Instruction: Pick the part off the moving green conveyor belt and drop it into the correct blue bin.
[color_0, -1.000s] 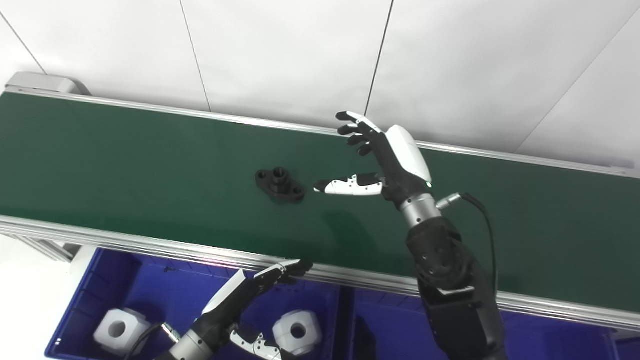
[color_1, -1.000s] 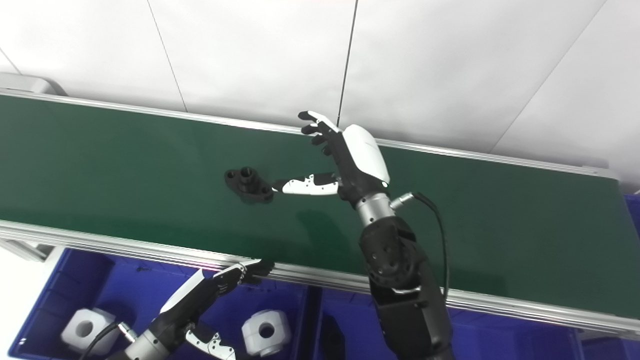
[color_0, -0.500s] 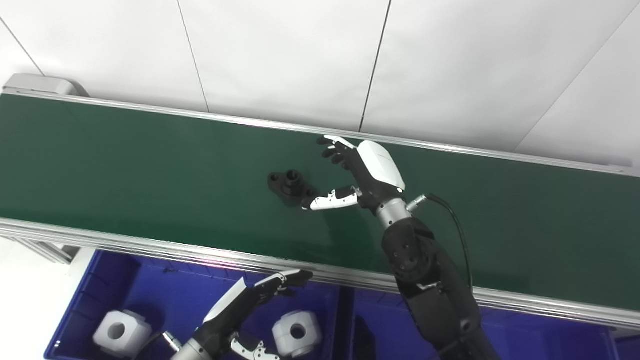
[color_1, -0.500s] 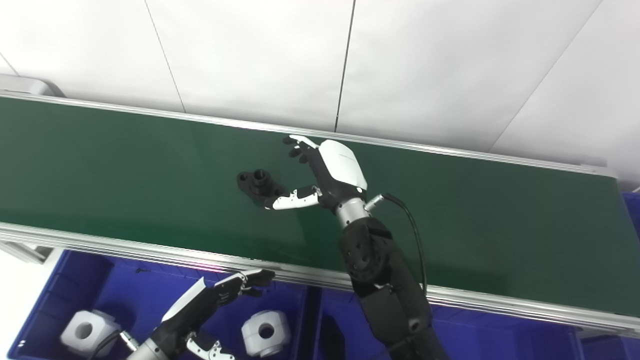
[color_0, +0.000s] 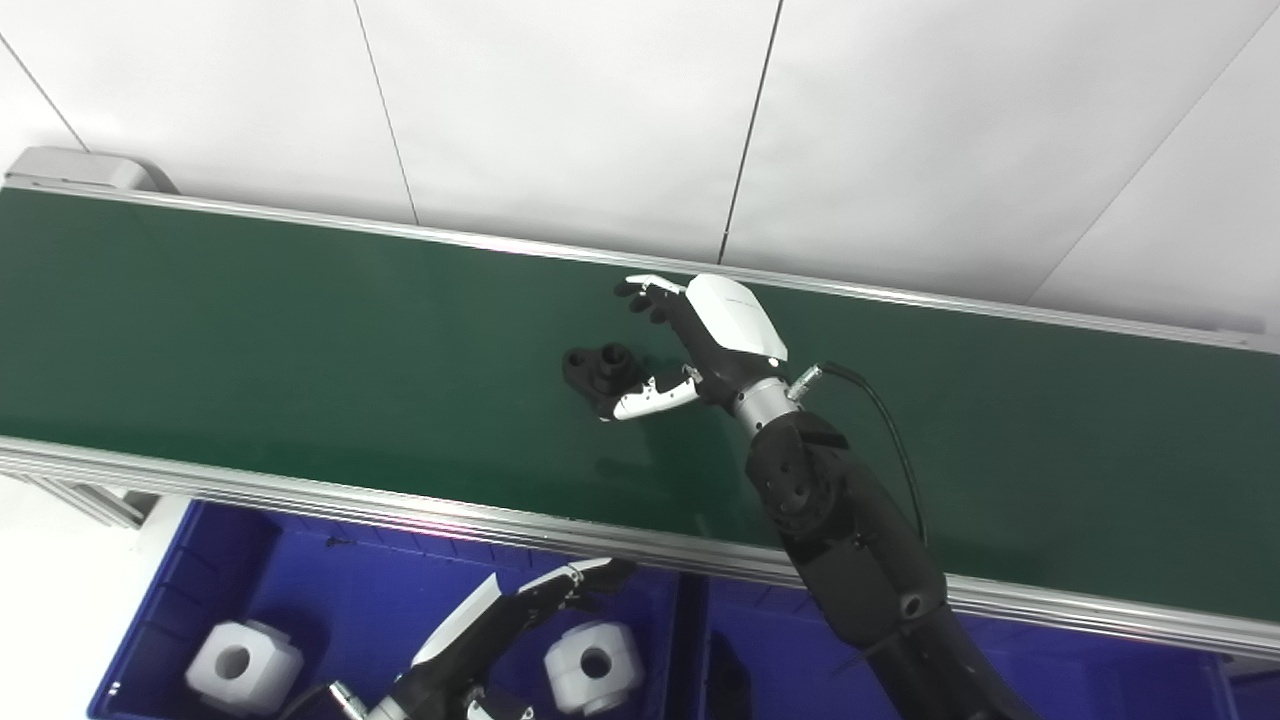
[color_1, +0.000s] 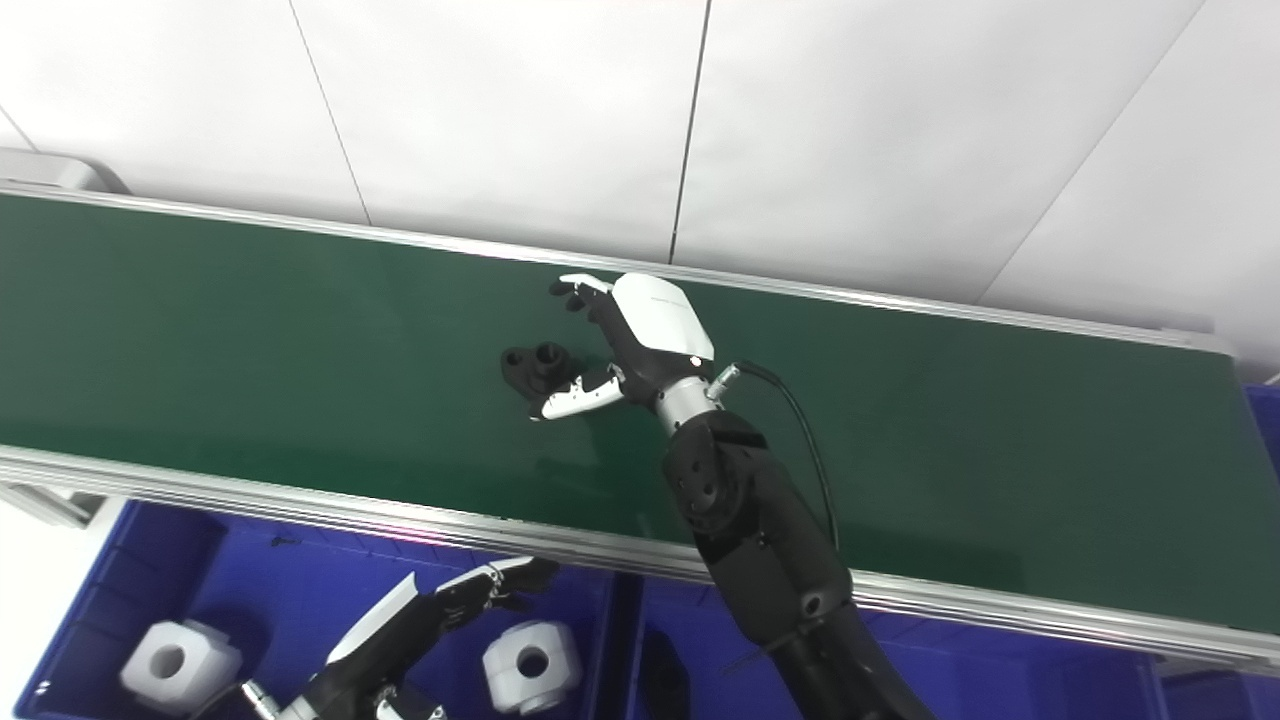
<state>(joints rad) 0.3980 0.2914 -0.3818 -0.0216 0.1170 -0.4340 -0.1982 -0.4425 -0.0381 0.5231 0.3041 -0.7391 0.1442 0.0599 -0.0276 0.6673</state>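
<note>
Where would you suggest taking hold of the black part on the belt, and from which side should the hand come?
Grip the black flanged part by its raised centre boss, since the flange lies flat on the green belt and offers little edge. Probably come from its right and above, where the open right hand already brackets it, thumb on the near side and fingers on the far side.

part (color_0: 601, 367) on belt (color_0: 300, 330) (bins (color_0: 300, 570) before)
</note>
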